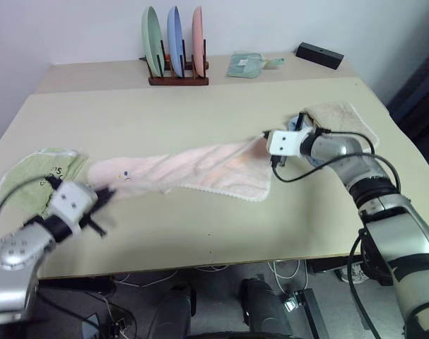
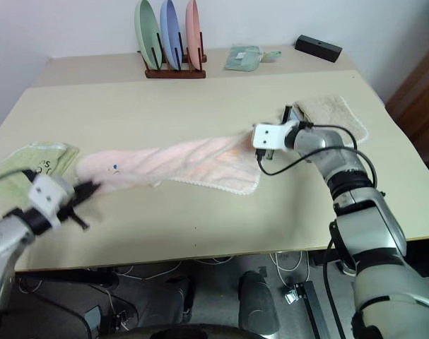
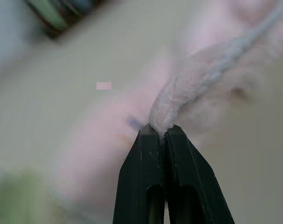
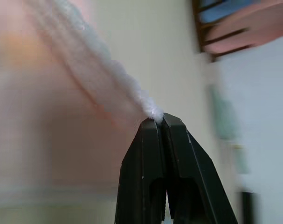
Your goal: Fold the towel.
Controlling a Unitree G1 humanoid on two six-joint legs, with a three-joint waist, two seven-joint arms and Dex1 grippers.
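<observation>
The soft, limp pink towel (image 1: 200,166) sags between the left gripper (image 3: 161,133) and right gripper (image 4: 159,120), jaws clenched on opposite edges.

Place: a robot test room, staged as a home.
Evidence: a plain beige table (image 1: 221,106), a plate rack (image 1: 175,42) against a bare wall (image 1: 73,28), cables (image 1: 200,275) seen underneath.

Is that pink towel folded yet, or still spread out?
Not folded. The towel stretches, bunched and twisted, between the left gripper and right gripper, each pinching an end.
</observation>
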